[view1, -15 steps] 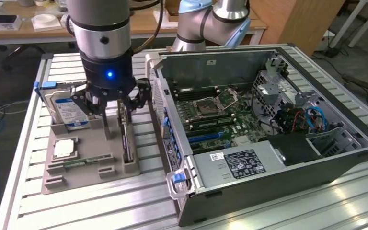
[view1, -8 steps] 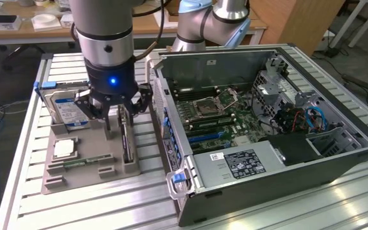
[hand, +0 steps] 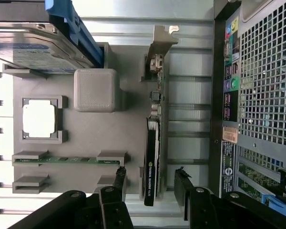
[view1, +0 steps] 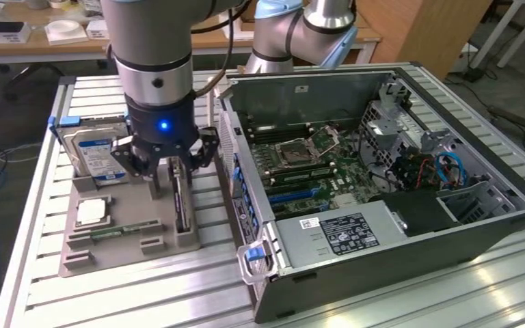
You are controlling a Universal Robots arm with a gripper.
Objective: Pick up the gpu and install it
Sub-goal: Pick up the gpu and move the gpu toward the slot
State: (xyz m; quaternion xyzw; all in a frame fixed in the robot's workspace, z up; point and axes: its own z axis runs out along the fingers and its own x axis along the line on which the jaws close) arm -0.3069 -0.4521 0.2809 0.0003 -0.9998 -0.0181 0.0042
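The graphics card [view1: 183, 205] stood on its long edge in a slot of the grey holder tray [view1: 126, 263] on the tabletop [view1: 153, 301]. Its metal end bracket [hand: 158, 47] sat at the far end from the gripper. Held upright like this, the card offered its two flat faces to a sideways pinch, which a card lying flat would not.

The gripper [view1: 173, 174] hung over the near end of the card with its fingers [hand: 119, 179] apart. In the wrist view one finger was on each side of the card's black cover, and neither appeared to touch it. Nothing was gripped, so the pick-up was judged not yet made.

The tray kept each part in its own seat. A hard drive [view1: 98, 154] leaned in a rack at the back, a processor chip [view1: 92, 212] lay in a square pocket, and a memory stick [view1: 121, 230] lay in a narrow groove. All were apart from the card, so the fingers had room.

The computer case [view1: 299, 89] lay on its side just beside the tray, at the exterior view's right. Its cover was off, so the main board [view1: 327, 167] faced upward and its slots could be reached from above.
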